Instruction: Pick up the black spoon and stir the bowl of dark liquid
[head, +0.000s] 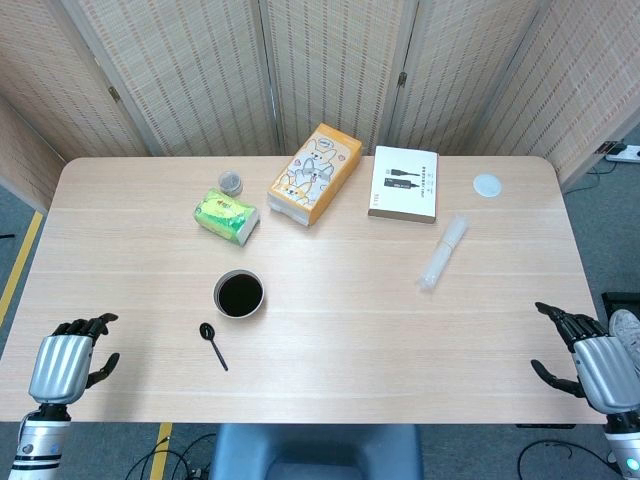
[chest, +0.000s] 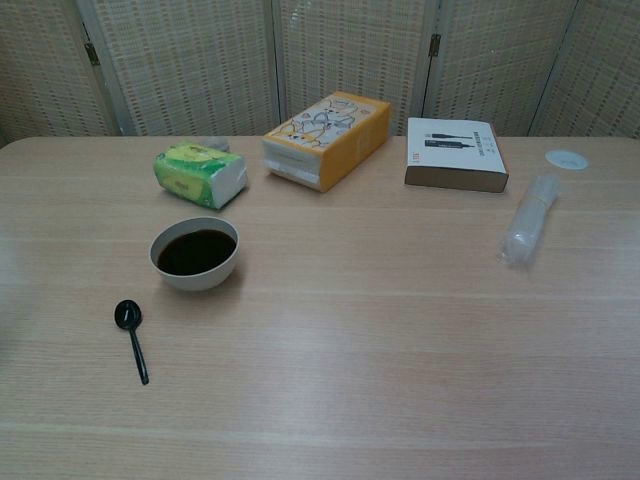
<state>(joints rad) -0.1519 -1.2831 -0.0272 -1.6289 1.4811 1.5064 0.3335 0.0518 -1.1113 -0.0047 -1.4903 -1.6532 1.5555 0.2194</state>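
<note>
The left hand (head: 68, 362) is waiting unladen, fingers apart, at the table's near edge, as is the right hand (head: 590, 358). The black spoon (chest: 131, 337) is lying flat just nearer than the bowl of dark liquid (chest: 195, 253); it is looking light, thin, stiff and slippery, so pinching mid-handle seems best.

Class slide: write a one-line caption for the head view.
Both hands, left and right, wait open at the near table edge; black spoon lies beside the bowl of dark liquid.
</note>
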